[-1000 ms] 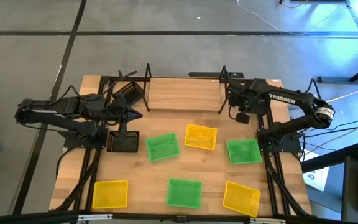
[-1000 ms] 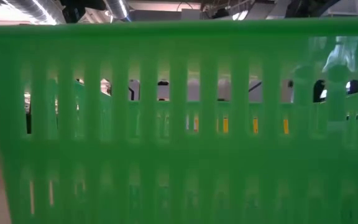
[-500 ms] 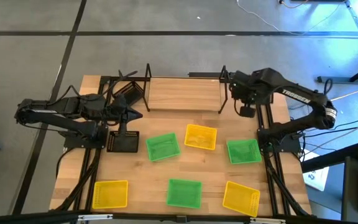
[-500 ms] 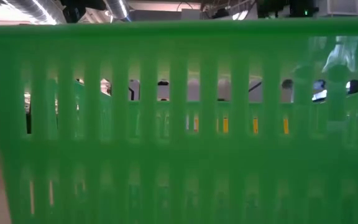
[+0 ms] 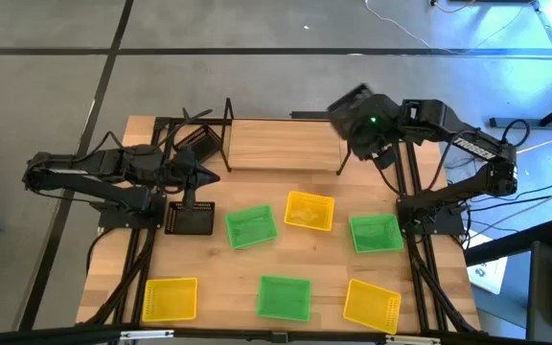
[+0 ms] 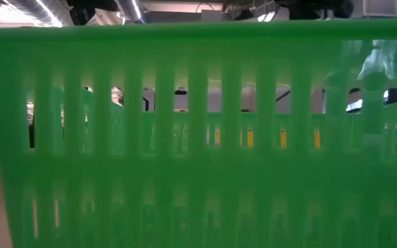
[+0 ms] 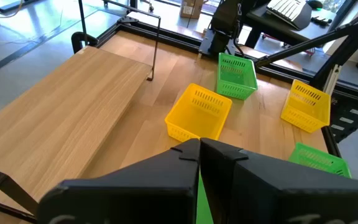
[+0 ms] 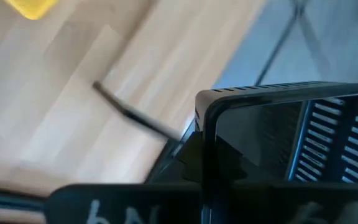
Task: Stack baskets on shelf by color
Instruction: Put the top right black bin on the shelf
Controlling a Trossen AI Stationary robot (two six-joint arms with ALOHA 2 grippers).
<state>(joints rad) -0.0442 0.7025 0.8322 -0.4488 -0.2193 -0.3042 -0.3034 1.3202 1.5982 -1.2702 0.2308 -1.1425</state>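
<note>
Three green baskets (image 5: 251, 226) (image 5: 375, 233) (image 5: 285, 297) and three yellow baskets (image 5: 310, 211) (image 5: 171, 299) (image 5: 372, 305) sit flat on the tabletop. Two black baskets lie by the left arm. The shelf (image 5: 284, 144) stands at the far edge, its pale board bare. My right gripper (image 5: 362, 120) hovers above the shelf's right end, shut on another black basket (image 5: 351, 103). My left gripper (image 5: 211, 174) waits shut near the shelf's left end, touching nothing. In the low view a green basket wall (image 6: 198, 138) fills the picture. My right gripper holds the black basket by its upper rim (image 8: 207, 102), at one end wall. The fingers (image 8: 194, 155) stand across that wall; the gripper's own body hides whether one is inside. The basket is lifted clear and tipped above the shelf's right end.
The shelf's upright black posts (image 5: 343, 139) (image 5: 228, 134) flank the board, and one thin post (image 8: 135, 115) passes close under the held basket. Dark frame rails (image 5: 415, 240) run along both table sides. Bare wood lies between the shelf and the row of baskets.
My right gripper has risen and swung toward the table's far edge and left, from beside the shelf's right posts to above them, turning as it went. The black basket in it now shows lifted and tipped over the shelf's right end.
</note>
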